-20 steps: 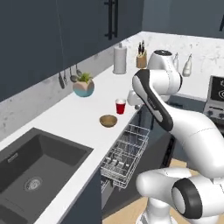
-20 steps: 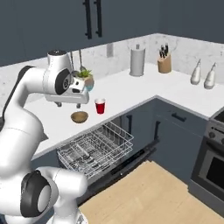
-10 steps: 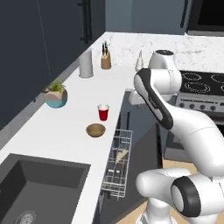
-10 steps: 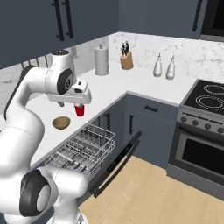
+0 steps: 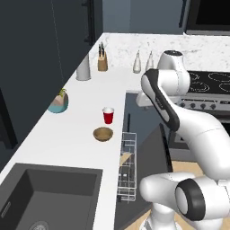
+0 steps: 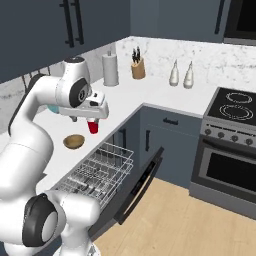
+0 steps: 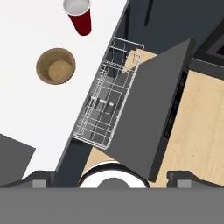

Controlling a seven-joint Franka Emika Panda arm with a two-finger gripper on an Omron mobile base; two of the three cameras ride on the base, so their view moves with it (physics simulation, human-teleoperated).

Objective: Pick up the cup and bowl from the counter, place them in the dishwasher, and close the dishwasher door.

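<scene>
Hand view: 1 cup (image 7: 78,15), 1 bowl (image 7: 55,66)

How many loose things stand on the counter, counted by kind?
Red cup: 1
Wooden bowl: 1
Plant pot: 1
Paper towel roll: 1
Knife block: 1
White bottles: 2
Total: 7
</scene>
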